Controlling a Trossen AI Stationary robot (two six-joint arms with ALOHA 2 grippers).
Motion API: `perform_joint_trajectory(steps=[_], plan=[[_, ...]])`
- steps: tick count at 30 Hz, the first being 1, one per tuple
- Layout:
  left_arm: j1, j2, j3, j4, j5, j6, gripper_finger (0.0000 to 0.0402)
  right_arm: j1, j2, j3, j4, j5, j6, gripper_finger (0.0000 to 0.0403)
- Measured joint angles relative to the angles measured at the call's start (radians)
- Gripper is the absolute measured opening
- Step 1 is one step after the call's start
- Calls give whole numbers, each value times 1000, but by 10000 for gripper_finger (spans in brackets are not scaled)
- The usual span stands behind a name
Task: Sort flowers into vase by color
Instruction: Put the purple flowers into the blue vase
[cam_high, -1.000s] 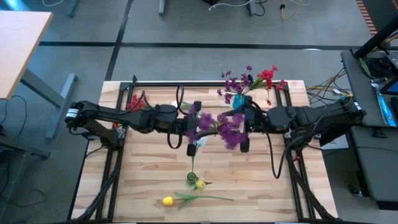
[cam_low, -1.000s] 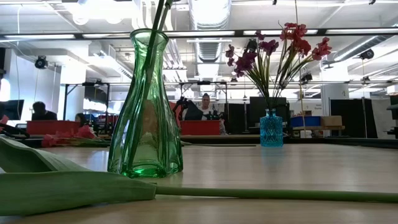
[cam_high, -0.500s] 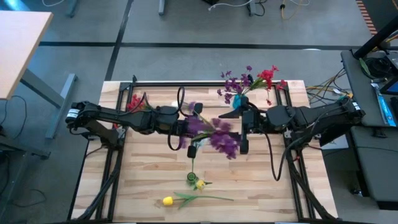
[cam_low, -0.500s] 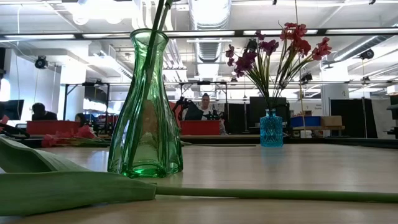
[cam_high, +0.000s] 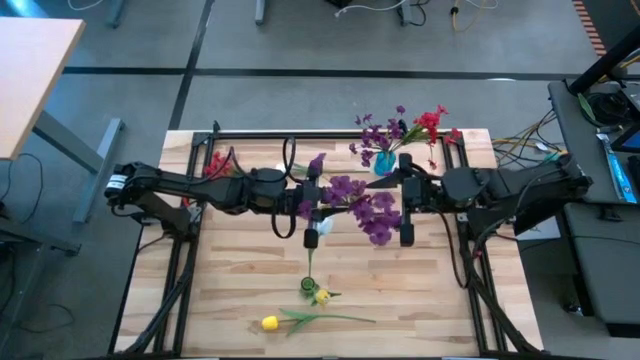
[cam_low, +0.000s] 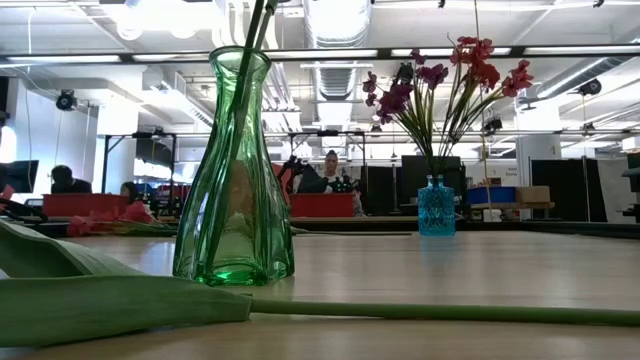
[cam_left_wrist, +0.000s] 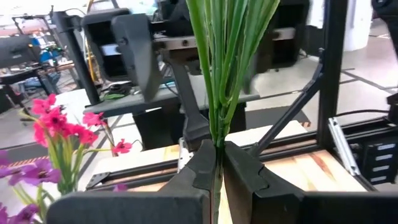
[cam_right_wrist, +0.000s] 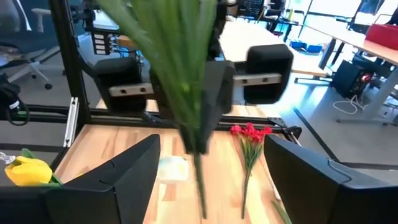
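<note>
My right claw (cam_high: 408, 212) is part open around the flower stems, not yet gripping. The purple flowers (cam_high: 362, 203) now hang mid-table in my left claw (cam_left_wrist: 216, 163), clamped on their stems. Handover looks under way; blue vase (cam_high: 385, 163) next, I judge.

High view: overhead, looking straight down. Low view: tabletop level, facing across. Wrist views: close behind their fingers, facing each other, sharing the purple flowers' stems (cam_left_wrist: 219, 74).

Flower bunch (cam_high: 358, 203) hangs mid-table between both arms, vase (cam_high: 384, 163) behind it.
</note>
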Motion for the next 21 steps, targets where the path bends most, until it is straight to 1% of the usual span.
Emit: perform_joint_trajectory(steps=[5,8,10,12,14,16,21], plan=[[2,6,-2,18,-1,3,2,0,60,-7,96,1,-24,301],[5,7,-2,24,0,4,2,0,87,-8,170,2,-44,306],[5,8,-2,24,0,5,2,0,93,-8,214,4,-49,302],[5,8,-2,25,0,5,2,0,98,-8,240,5,-46,289],[5,8,-2,25,0,6,2,-1,102,-8,242,8,-37,261],[5,8,-2,27,0,6,2,-2,108,-8,251,11,-37,220],[5,8,-2,36,-1,4,3,-3,115,-8,261,13,-41,85]])
